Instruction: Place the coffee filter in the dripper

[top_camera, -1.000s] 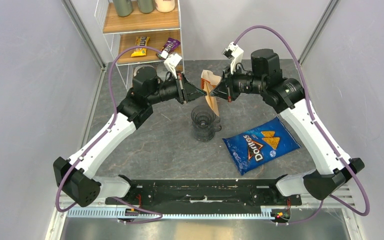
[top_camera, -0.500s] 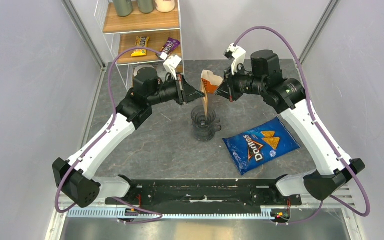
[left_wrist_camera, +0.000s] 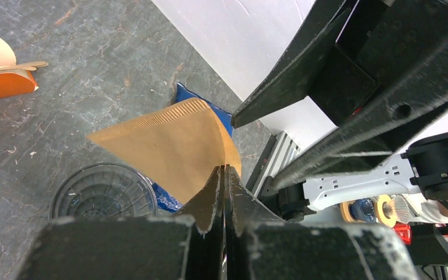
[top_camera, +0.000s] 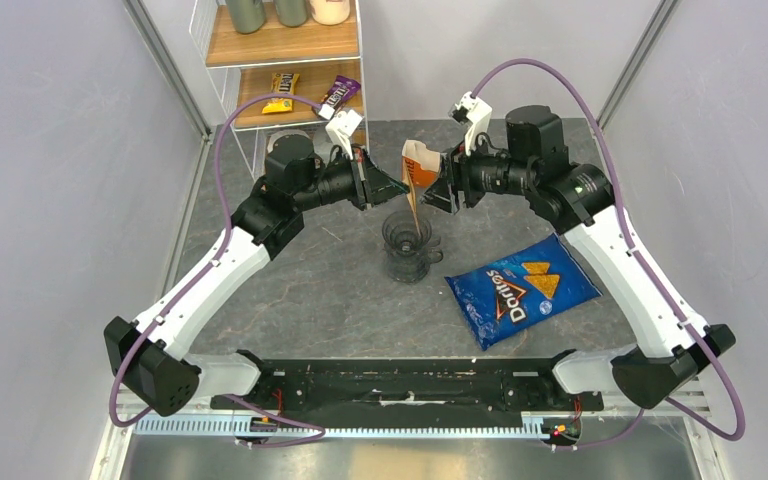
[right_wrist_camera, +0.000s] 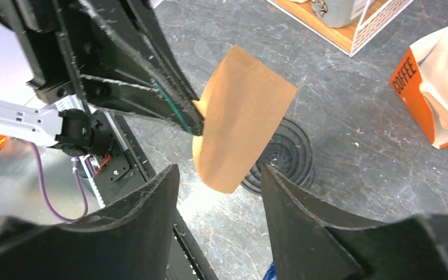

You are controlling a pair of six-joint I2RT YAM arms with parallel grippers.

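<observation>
Tan paper, the coffee filter hangs flat above the dripper, pinched at one edge by the left hand. Released unopened, it could catch the rim and tip onto the desk. Both wrist views plainly show the right hand spread, empty.

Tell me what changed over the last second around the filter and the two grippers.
The right gripper, against the coffee filter a second ago, has opened, and its arm shifted slightly right. The filter now hangs from the shut left gripper alone, has turned edge-on to the top camera, and its lower end has swung over the dripper mouth. The left arm, dripper, Doritos bag and filter packet stayed put.
</observation>
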